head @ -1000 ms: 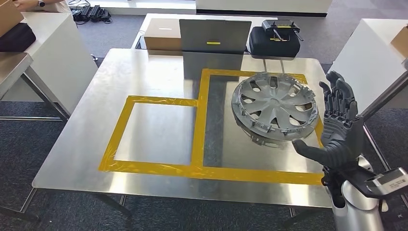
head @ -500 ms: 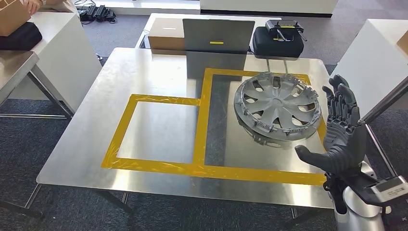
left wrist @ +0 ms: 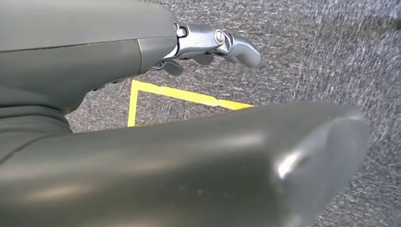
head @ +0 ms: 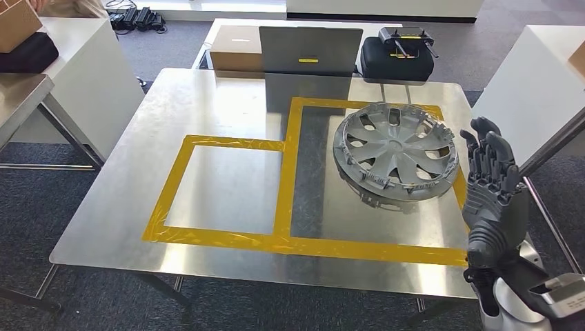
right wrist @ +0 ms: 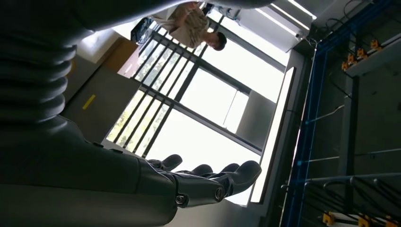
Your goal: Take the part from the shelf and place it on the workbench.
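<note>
A silver wheel cover (head: 394, 149) is lying face down on the steel workbench (head: 207, 96), right of centre in the head view, inside the right-hand box of yellow tape (head: 288, 165) and slightly overlapping the tape's right edge. The robot's right hand (head: 494, 200) is standing upright at the lower right of that frame, just beside the wheel cover and apart from it, fingers extended and holding nothing. At the top of the frame, beyond the bench's far edge, a grey panel (head: 310, 49) is standing between a brown cardboard box (head: 234, 51) and a black case (head: 397, 58).

The right wrist view is looking upward, showing the right hand's fingers (right wrist: 236, 175) stretched out against bright windows (right wrist: 198, 109), with a person (right wrist: 194, 23) at the upper middle and blue racking (right wrist: 307, 118) along the right side.

The left wrist view is pointing down at grey carpet (left wrist: 331, 56) marked with a yellow floor line (left wrist: 189, 96); the left hand (left wrist: 208, 47) is showing at the upper middle, its fingers partly hidden, so whether they are spread or curled cannot be told.
</note>
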